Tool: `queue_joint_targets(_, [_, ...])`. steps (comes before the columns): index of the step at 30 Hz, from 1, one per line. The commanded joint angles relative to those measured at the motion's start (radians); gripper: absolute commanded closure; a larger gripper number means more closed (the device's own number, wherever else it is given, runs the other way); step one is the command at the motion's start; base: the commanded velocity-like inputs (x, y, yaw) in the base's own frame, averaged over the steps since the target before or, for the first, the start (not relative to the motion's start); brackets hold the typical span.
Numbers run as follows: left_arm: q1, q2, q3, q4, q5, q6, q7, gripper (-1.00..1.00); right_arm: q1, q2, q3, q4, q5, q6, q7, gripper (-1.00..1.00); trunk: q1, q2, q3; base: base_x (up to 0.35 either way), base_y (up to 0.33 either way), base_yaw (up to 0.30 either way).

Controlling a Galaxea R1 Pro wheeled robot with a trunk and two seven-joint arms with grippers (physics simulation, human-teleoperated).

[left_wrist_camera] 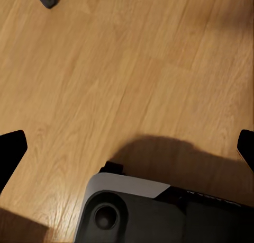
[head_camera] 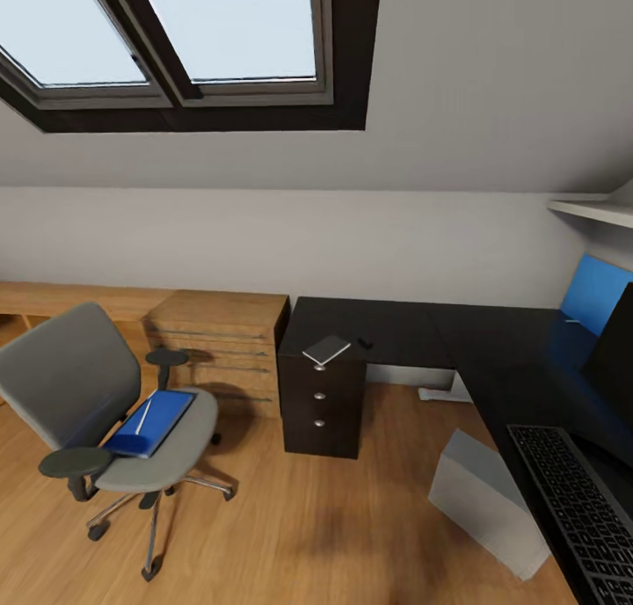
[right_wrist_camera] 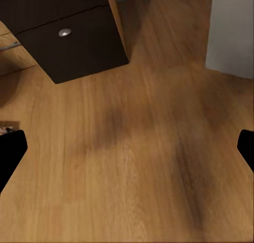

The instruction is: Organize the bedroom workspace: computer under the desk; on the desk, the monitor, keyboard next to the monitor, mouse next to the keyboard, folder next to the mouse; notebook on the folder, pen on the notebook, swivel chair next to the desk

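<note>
Both grippers' fingers (left_wrist_camera: 11,153) (right_wrist_camera: 11,153) are spread apart, holding nothing above the wooden floor (right_wrist_camera: 137,163). The flat blue folder (head_camera: 151,424), a pen on it, lies on the grey swivel chair (head_camera: 97,403) left of the black L-shaped desk (head_camera: 492,350), awaiting pickup.

Soft daylight from skylights (head_camera: 176,33), faint floor (head_camera: 334,535) shadows, edges perhaps slightly stretched, wrist views blurry

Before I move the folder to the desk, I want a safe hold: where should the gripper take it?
Take the folder by its front edge on the chair seat, coming from the open front; armrests flank it and a pen lies on top.
</note>
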Motion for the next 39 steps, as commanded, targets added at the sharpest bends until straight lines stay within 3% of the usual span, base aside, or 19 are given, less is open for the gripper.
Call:
queue_joint_targets(1, [0.000,0.001,-0.005,-0.003,0.007,0.003,0.008,-1.00,-0.001,-0.001,0.007,0.001,-0.008,-0.005,0.001,-1.00,-0.003,0.006,0.002,0.332,0.000,0.000])
queue_joint_targets(11, [0.000,0.001,-0.005,0.005,0.006,0.003,0.008,-1.00,-0.001,-0.006,0.003,-0.001,-0.003,-0.006,0.000,-1.00,-0.041,0.076,0.033,0.332,0.000,0.000])
queue_joint_targets(16, [0.000,0.000,-0.005,0.007,0.007,0.002,0.008,-1.00,-0.001,-0.012,0.002,-0.003,-0.003,-0.007,0.001,-1.00,-0.041,0.076,0.033,0.332,0.000,0.000])
queue_joint_targets(22, [0.000,-0.019,-0.005,-0.006,0.006,0.002,0.008,-1.00,-0.001,-0.030,0.001,-0.027,-0.003,-0.007,0.002,-1.00,-0.045,0.083,0.036,0.332,0.000,0.000])
queue_joint_targets(26, [0.000,-0.028,-0.004,-0.151,0.005,0.016,0.009,-1.00,-0.002,-0.038,-0.002,-0.197,-0.003,0.004,-0.006,-1.00,-0.061,0.111,0.049,0.332,0.000,0.000])
queue_joint_targets(29, [0.000,-0.029,-0.004,-0.240,0.005,0.047,0.011,-1.00,-0.003,-0.046,-0.005,-0.271,-0.003,0.022,-0.027,-1.00,-0.072,0.132,0.058,0.332,0.000,0.000])
queue_joint_targets(32, [0.000,-0.031,-0.004,-0.367,0.005,0.155,0.013,-1.00,-0.007,-0.065,-0.007,-0.378,-0.002,0.072,-0.089,-1.00,-0.084,0.153,0.068,0.332,0.000,0.000])
queue_joint_targets(33, [0.000,-0.032,-0.003,-0.467,0.005,0.262,0.017,-1.00,-0.015,-0.088,-0.008,-0.478,-0.002,0.145,-0.156,-1.00,-0.087,0.160,0.071,0.332,0.000,0.000])
queue_joint_targets(34, [0.000,-0.033,-0.003,-0.500,0.005,0.294,0.018,-1.00,-0.018,-0.097,-0.009,-0.514,-0.002,0.178,-0.181,-1.00,-0.091,0.167,0.074,0.332,0.000,0.000])
queue_joint_targets(35, [0.000,-0.034,-0.003,-0.559,0.005,0.347,0.020,-1.00,-0.023,-0.119,-0.009,-0.591,-0.002,0.260,-0.232,-1.00,-0.095,0.174,0.077,0.332,0.000,0.000])
queue_joint_targets(36, [0.000,-0.037,-0.002,-0.604,0.006,0.384,0.020,-1.00,-0.028,-0.141,-0.010,-0.669,-0.003,0.357,-0.282,-1.00,-0.099,0.181,0.080,0.332,0.000,0.000])
queue_joint_targets(37, [-0.009,-0.055,-0.003,-0.654,0.007,0.427,0.019,-1.00,-0.040,-0.171,-0.014,-0.819,-0.004,0.569,-0.365,-1.00,-0.103,0.188,0.083,0.332,0.000,0.000])
queue_joint_targets(38, [-0.026,-0.071,-0.003,-0.665,0.006,0.442,0.019,-1.00,-0.046,-0.180,-0.023,-0.885,-0.004,0.670,-0.390,-1.00,-0.107,0.195,0.087,0.332,0.000,0.000])
queue_joint_targets(39, [-0.037,-0.079,-0.003,-0.668,0.006,0.451,0.019,-1.00,-0.047,-0.182,-0.031,-0.915,-0.004,0.717,-0.400,-1.00,-0.110,0.202,0.090,0.332,0.000,0.000])
